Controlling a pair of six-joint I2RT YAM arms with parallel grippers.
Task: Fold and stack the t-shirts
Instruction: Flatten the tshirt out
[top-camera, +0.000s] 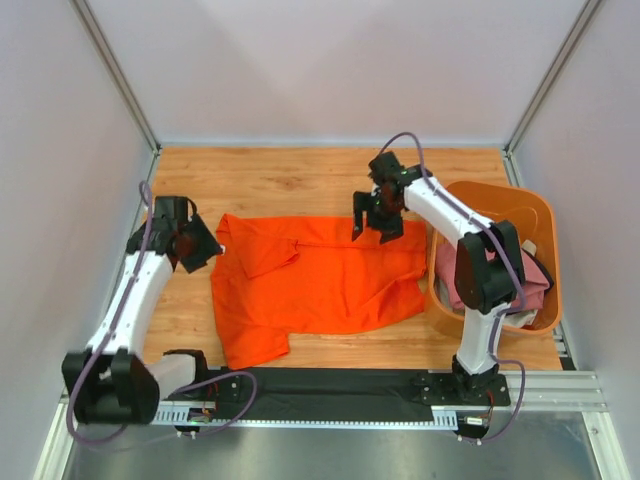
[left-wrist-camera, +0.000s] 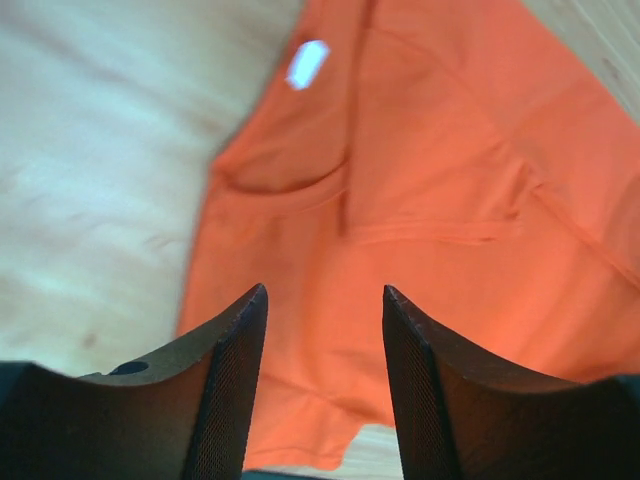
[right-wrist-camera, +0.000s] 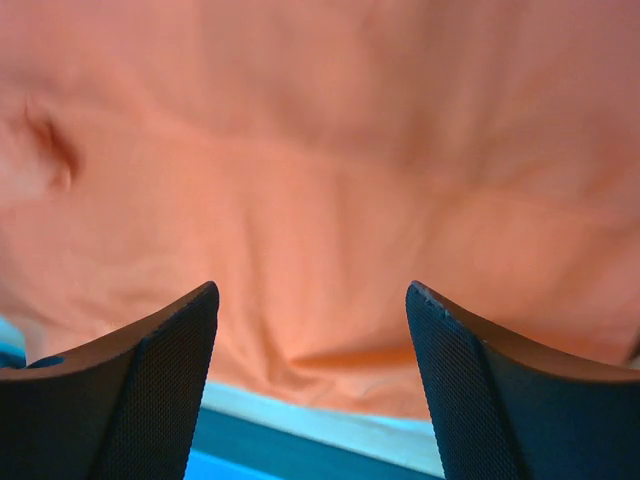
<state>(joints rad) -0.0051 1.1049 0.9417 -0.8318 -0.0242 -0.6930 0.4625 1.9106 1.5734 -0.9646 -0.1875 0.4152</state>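
Nearest, at the desk's (top-camera: 300, 170) front edge, a black strip (top-camera: 340, 380) runs between the two arm bases.

Just beyond it the orange shirt (top-camera: 310, 280) lies spread on the wood, mostly flat with loose creases. One corner of it reaches down toward the strip on the left. Its right edge sits just beside the tub (top-camera: 500, 190).

The left pincer (top-camera: 200, 245) is at the shirt's far left corner. Its wrist view shows the two fingers (left-wrist-camera: 235, 380) apart with nothing between them, so it is open and grips nothing. Below them are orange cloth, a curved seam and a small white label (left-wrist-camera: 307, 63), with bare wood off to the left. Whether the tips touch the cloth I cannot tell.

The right pincer (top-camera: 375, 225) is over the shirt's far right part, close to its far edge. Its fingers (right-wrist-camera: 160, 380) stand wide apart, open and empty, and its wrist view is filled with wrinkled orange cloth.

To the right, the tub stands on the desk against the right side. The pink shirt (top-camera: 445, 268) lies crumpled inside it, partly hidden by the right arm, which crosses in front.

Farther back, bare wood runs to the rear wall.
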